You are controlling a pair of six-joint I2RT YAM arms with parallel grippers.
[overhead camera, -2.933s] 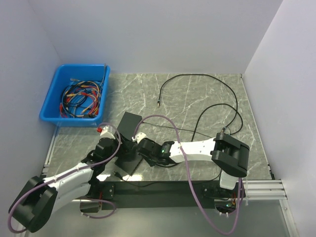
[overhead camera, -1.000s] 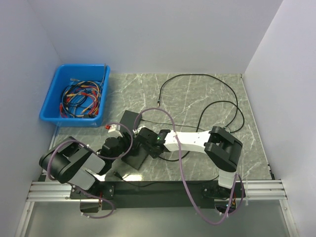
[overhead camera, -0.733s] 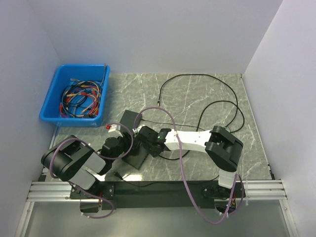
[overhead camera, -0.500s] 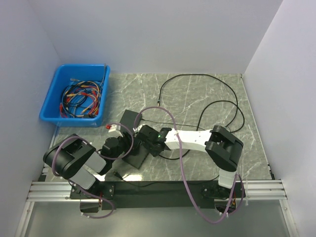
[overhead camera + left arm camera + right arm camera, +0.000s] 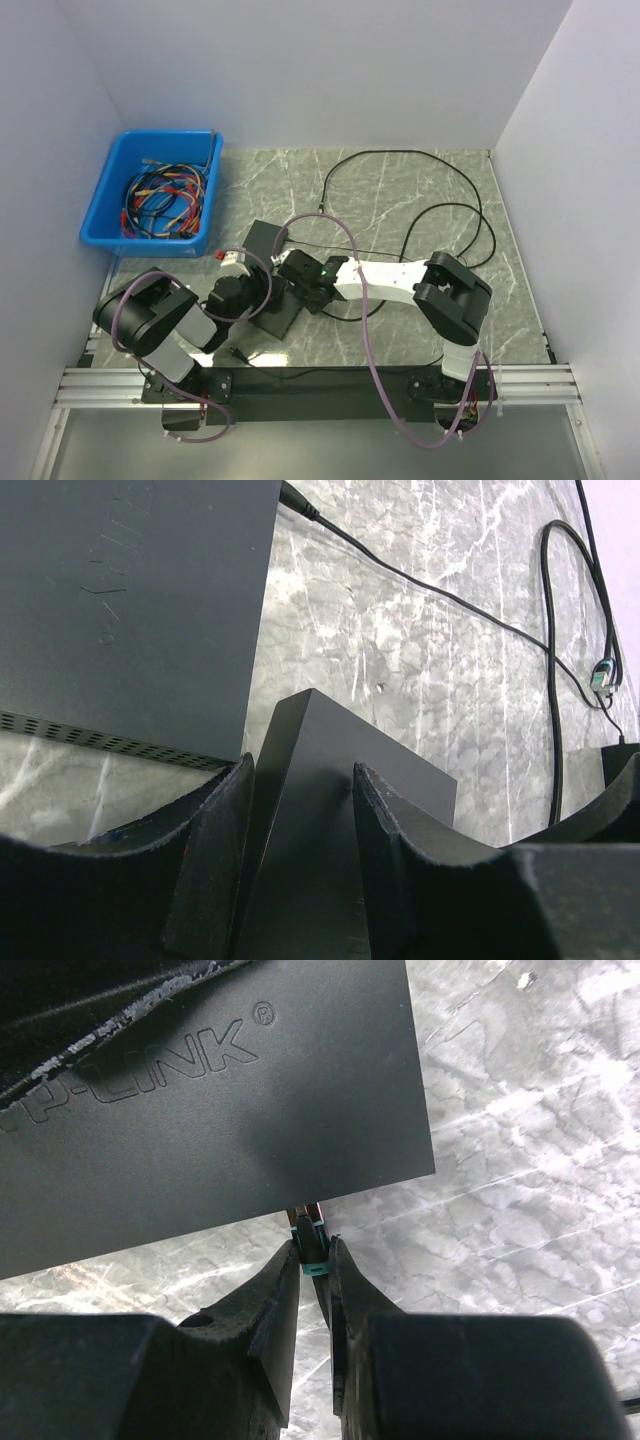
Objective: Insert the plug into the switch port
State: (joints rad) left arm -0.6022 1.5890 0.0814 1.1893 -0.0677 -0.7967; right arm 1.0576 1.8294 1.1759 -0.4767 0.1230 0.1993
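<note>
Right fingers (image 5: 272, 1305): clenched on a small teal-and-clear plastic plug (image 5: 312, 1243), pinching it from both sides.
Left fingers (image 5: 215, 860): clamped on a black box-shaped block (image 5: 320, 810), with one padded finger pressed to each side. The block's corner points up and away from the wrist camera.
Plug: sits at the near edge of a dark grey flat switch box embossed "TP-LINK" (image 5: 200, 1130), close to that box's right-hand corner in the right wrist view. Its front end meets the edge under the top face. How deep it sits cannot be told.
Switch box: lies on the grey marble desk (image 5: 380, 200). A black scuffed-edged shape (image 5: 100, 1000) crosses its far corner beside the logo, and what that shape is cannot be told.
Vented box: a dark grey flat box with a row of vents along its near side (image 5: 130, 630) lies just beyond the held block in the left wrist view. A thin black cable (image 5: 420, 590) runs from its far right corner across the desk.
Match: it cannot be told whether the held block or the vented box is the "TP-LINK" one.
Arms: in the top view both reach to the black boxes at the near left-centre of the desk, with their tips close together.
Bin: a blue plastic bin (image 5: 140, 246) stands at the far left and holds a tangle of coloured cables (image 5: 160, 200).
Loose lead: a looping black cable (image 5: 400, 152) curves across the far right of the desk.
</note>
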